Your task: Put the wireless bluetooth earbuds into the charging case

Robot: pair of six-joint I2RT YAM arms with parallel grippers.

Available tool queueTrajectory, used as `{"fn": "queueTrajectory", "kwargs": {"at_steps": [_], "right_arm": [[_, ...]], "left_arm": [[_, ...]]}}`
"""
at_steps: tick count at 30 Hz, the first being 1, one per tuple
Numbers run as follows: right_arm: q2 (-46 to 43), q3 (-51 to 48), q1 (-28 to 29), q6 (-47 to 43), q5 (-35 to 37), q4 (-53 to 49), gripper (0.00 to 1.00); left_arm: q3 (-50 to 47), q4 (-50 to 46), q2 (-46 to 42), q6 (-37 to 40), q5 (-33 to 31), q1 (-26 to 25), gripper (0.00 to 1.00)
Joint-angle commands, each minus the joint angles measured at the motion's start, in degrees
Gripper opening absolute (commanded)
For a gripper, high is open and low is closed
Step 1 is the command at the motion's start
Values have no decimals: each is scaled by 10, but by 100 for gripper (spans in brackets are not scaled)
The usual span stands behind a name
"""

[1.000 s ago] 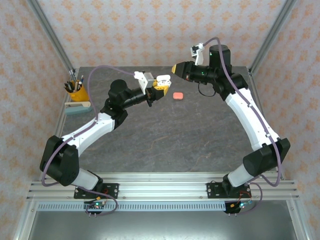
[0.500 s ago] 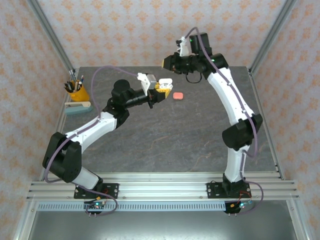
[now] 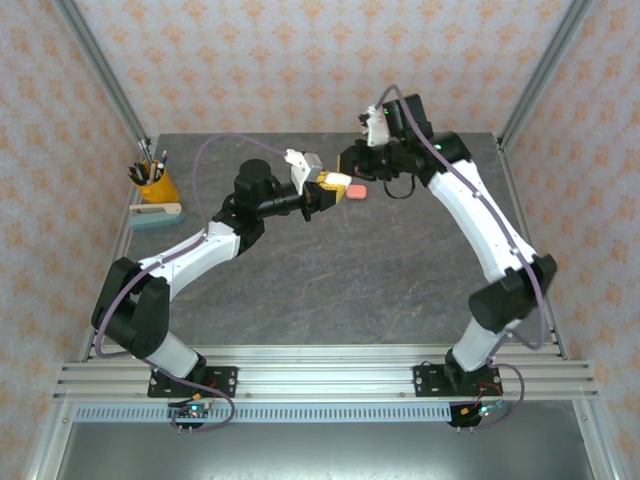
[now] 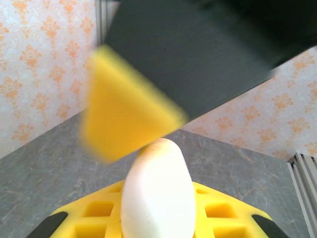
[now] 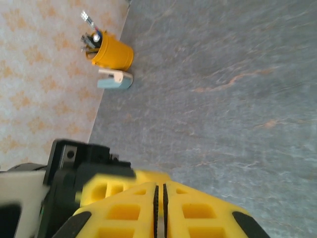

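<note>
We see R gripper (image 5: 159,204) swing in from upper right, pads pinched tight, now just over the white charging case (image 4: 157,193) our L gripper (image 3: 326,188) clamps top-centre, its lid already shut, tho can't tell if it carries an earbud.

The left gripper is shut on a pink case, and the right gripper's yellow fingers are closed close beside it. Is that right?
Not quite. The case in the left gripper is white, not pink, as the left wrist view shows. The rest holds: the left gripper is shut on it, and the right gripper has its yellow fingers closed close beside it.
</note>
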Motion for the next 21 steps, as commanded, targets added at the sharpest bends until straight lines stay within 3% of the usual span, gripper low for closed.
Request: {"fn": "queueTrajectory", "kwargs": {"at_steps": [1,7,14,18,21], "right_arm": [[-68,-78,-30,70,82,63,14],[-107,-187,-61,125,173,108,18],[-123,-281,-61,149,271,127,22],[-130,-323,-61,160,298,145,28],[-132,-337,-61,160,317,145,34]], "left_arm": [[25,25,9,-12,-37,13,0],[37,-7,45,-55,-46,12,0],[75,-97,138,-184,-75,10,0],[130,-189,209,-257,-65,9,0],[149,-204,253,-303,-64,9,0]]}}
